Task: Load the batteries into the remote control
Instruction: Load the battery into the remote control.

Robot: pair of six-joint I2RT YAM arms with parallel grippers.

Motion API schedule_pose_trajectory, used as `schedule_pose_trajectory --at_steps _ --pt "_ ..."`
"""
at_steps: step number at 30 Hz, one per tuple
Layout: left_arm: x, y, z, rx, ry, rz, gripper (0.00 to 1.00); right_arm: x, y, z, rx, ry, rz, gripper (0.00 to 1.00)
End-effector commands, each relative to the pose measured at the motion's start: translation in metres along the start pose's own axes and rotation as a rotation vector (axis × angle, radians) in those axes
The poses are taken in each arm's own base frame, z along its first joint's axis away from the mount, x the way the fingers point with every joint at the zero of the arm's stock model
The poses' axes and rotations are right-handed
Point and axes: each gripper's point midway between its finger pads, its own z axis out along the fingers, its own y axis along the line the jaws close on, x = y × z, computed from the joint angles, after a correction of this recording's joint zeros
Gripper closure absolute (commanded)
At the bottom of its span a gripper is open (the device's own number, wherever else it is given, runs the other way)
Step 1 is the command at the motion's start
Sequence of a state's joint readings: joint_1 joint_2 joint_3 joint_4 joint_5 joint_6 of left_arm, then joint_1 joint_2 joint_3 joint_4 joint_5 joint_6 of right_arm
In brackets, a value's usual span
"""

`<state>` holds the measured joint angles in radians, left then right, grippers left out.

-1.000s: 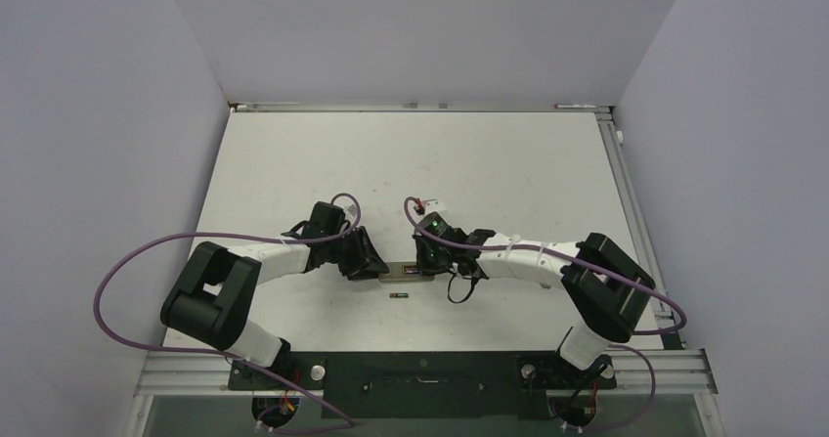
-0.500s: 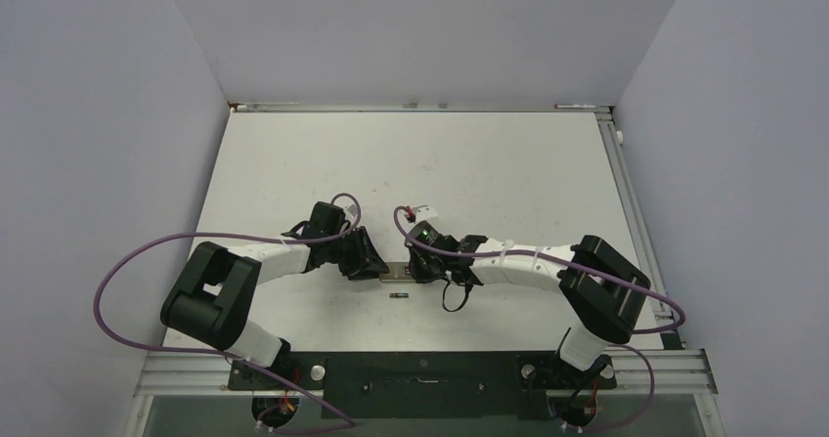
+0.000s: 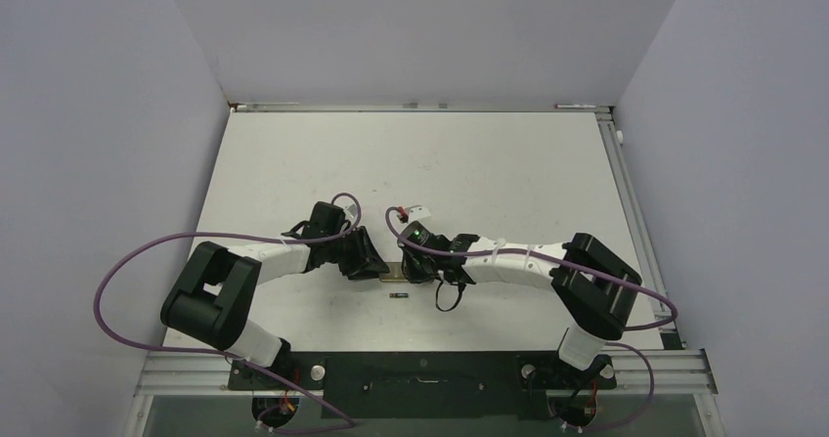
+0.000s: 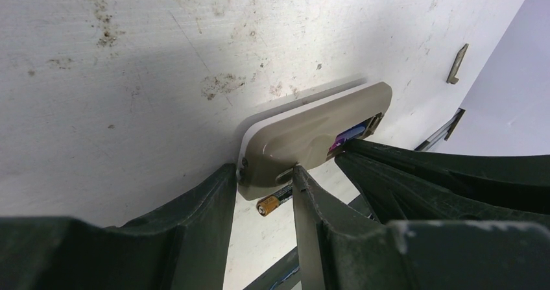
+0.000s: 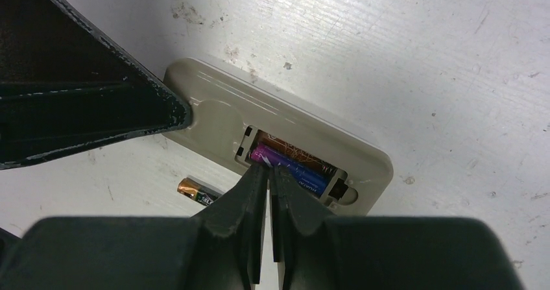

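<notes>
The remote control (image 4: 311, 131) lies back-up on the table, beige, its battery recess open. My left gripper (image 4: 263, 173) is shut on its near end, one finger on each side. One purple-blue battery (image 5: 298, 170) lies in the recess beside a brown strip. My right gripper (image 5: 268, 167) is shut, and its tips press on that battery's purple end. The other battery (image 5: 194, 191), with an orange-gold end, lies loose on the table just beside the remote (image 3: 396, 272). From above this loose battery (image 3: 397, 295) shows in front of both grippers.
A small flat grey cover piece (image 4: 457, 63) lies far off near the table's right edge. The stained white table (image 3: 489, 173) stretches back to the walls. Purple cables loop beside both arms.
My right arm has slid left and its shut gripper now sits over the remote's recess. The left gripper and the loose battery have not moved.
</notes>
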<state>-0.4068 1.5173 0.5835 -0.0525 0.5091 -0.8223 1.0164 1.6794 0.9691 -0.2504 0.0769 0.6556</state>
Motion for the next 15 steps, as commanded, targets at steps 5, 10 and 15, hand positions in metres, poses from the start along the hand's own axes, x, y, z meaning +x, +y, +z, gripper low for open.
schedule_pose_trajectory --at_steps 5,10,15 --pt "-0.006 -0.006 0.001 0.010 -0.021 0.041 0.66 0.004 -0.007 -0.014 0.074 0.053 -0.066 0.84" --pt "-0.009 -0.007 -0.002 -0.003 -0.031 0.052 0.62 -0.013 -0.011 -0.026 0.092 0.013 -0.081 0.79" --pt "-0.009 -0.006 -0.006 -0.022 -0.043 0.057 0.57 -0.025 -0.016 -0.034 0.093 -0.012 -0.084 0.74"
